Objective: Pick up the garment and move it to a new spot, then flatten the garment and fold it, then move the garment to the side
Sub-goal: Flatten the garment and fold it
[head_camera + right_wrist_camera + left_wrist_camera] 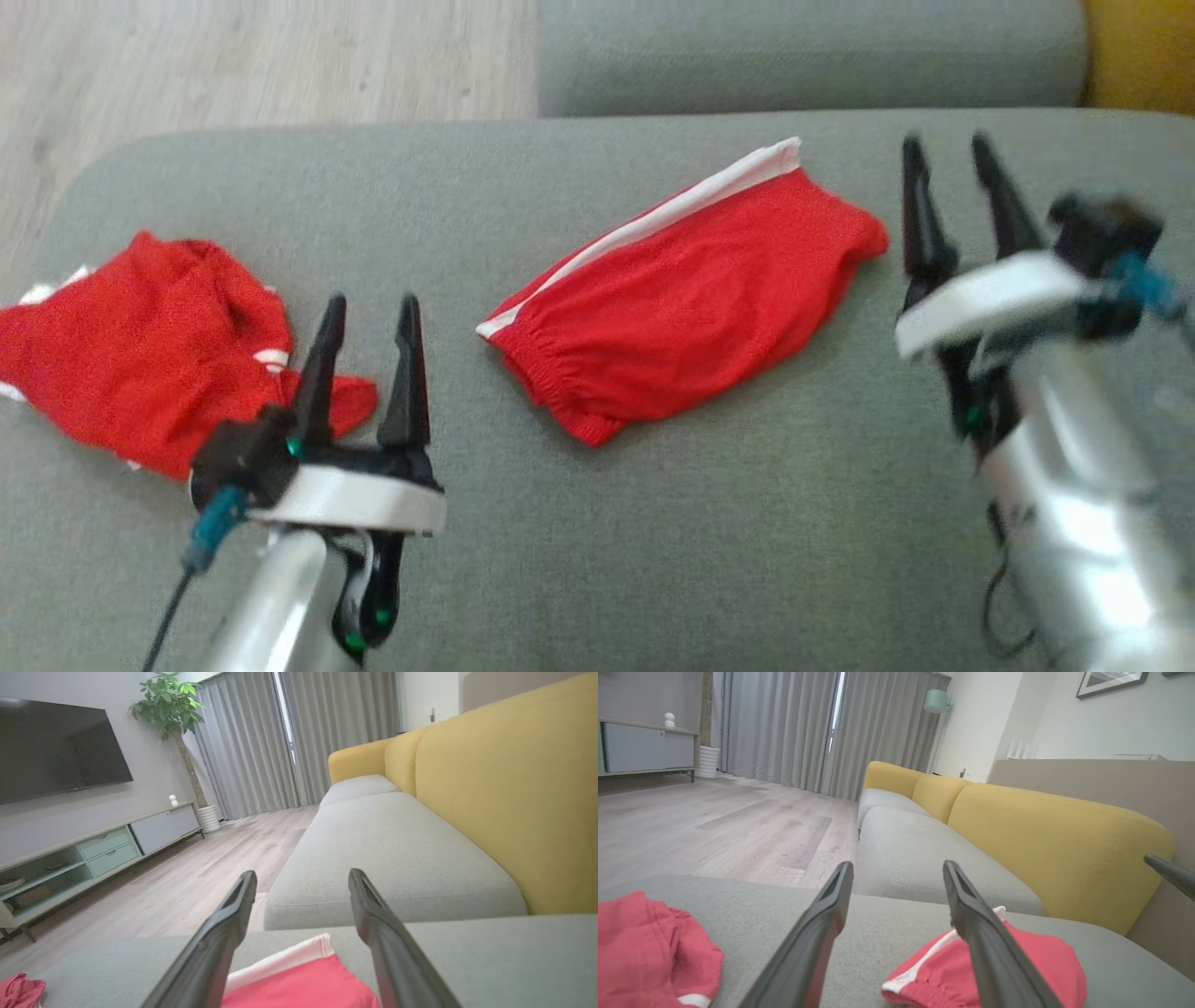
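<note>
A sofa (397, 849) with grey seats and yellow backs (504, 788) stretches ahead of me. Pale wood floor (714, 826) lies beside it. Grey curtains (289, 742) hang full length, daylight showing through a slit. A dark TV (56, 751) hangs above a low cabinet (93, 854), and a plant (170, 700) stands in the corner.

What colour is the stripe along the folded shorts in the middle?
The stripe is white, against the red shorts; clearest in the head view.
</note>
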Motion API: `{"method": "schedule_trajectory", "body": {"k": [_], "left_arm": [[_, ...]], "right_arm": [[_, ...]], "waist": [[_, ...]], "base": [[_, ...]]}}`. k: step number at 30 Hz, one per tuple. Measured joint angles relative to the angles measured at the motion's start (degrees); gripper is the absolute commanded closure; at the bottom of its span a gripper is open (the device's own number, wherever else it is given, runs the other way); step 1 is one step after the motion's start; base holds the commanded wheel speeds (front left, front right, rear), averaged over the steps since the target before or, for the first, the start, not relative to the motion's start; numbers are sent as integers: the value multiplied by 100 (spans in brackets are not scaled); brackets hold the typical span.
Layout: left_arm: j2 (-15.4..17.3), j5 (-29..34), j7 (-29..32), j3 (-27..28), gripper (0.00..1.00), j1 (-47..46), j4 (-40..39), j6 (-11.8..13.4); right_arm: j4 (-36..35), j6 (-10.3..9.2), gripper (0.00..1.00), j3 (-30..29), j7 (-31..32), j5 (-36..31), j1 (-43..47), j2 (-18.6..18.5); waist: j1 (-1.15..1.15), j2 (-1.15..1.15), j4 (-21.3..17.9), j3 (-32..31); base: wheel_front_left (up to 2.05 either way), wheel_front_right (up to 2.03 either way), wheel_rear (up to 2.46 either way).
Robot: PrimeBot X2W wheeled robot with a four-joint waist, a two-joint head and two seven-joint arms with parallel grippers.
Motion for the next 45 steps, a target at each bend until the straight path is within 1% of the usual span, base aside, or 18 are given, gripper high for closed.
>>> {"method": "schedule_trajectory", "body": {"k": [2,5,8,11,17,19,22,26,29,32,36,41,42,43,45], "left_arm": [[-45,197,0,76,0,181,15,-46],[-127,400,1,155,0,444,67,-197],[-225,578,1,270,0,709,141,-322],[-334,706,1,417,0,900,164,-424],[-502,932,1,658,0,1046,158,-564],[-521,1003,1,690,0,1070,152,-641],[-561,1051,1,740,0,1071,131,-653],[-611,1117,1,776,0,1055,58,-738],[-646,1151,1,750,0,974,37,-768],[-656,1151,1,654,0,776,-3,-799],[-680,1151,1,511,0,536,-25,-844],[-690,1114,1,319,0,346,-23,-845],[-691,1078,1,275,0,310,-23,-845],[-699,1031,1,240,0,242,-24,-848],[-701,1011,1,233,0,183,-25,-848]], "right_arm": [[-278,0,0,-301,-1,-259,501,229],[-481,-1,0,-521,-1,-555,1180,470],[-627,-1,0,-565,-1,-688,1702,515],[-849,-1,0,-519,-1,-472,2057,522],[-1201,-1,0,-570,-1,-367,2392,542],[-1239,-1,0,-587,-1,-367,2405,542],[-1283,-1,0,-626,-1,-371,2403,543],[-1262,-1,0,-779,-1,-463,2365,546],[-1016,-1,0,-1005,76,-599,2185,555],[-695,-1,0,-1259,382,-602,1747,557],[-135,-1,0,-1728,768,-376,999,558],[837,-1,0,-2530,1132,-409,169,557],[1033,-1,0,-2706,1202,-497,25,554],[1443,-1,0,-3060,1359,-676,-238,542],[1829,-1,0,-3364,1472,-989,-443,485]], "waist": [[0,0,-51,-111],[0,0,-116,-251],[0,0,-164,-347],[1,0,-194,-380],[2,0,-222,-375],[2,0,-220,-367],[2,0,-203,-349],[2,0,-119,-245],[2,0,-6,-97],[2,0,151,95],[3,0,418,367],[3,0,801,688],[3,0,873,743],[3,0,1011,846],[3,0,1139,937]], "base": [[0,0,0],[0,0,0],[0,0,0],[0,0,0],[0,0,0],[0,0,0],[0,0,0],[0,0,0],[0,0,0],[0,0,0],[0,0,0],[0,0,0],[0,0,0],[0,0,0],[0,0,0]]}}
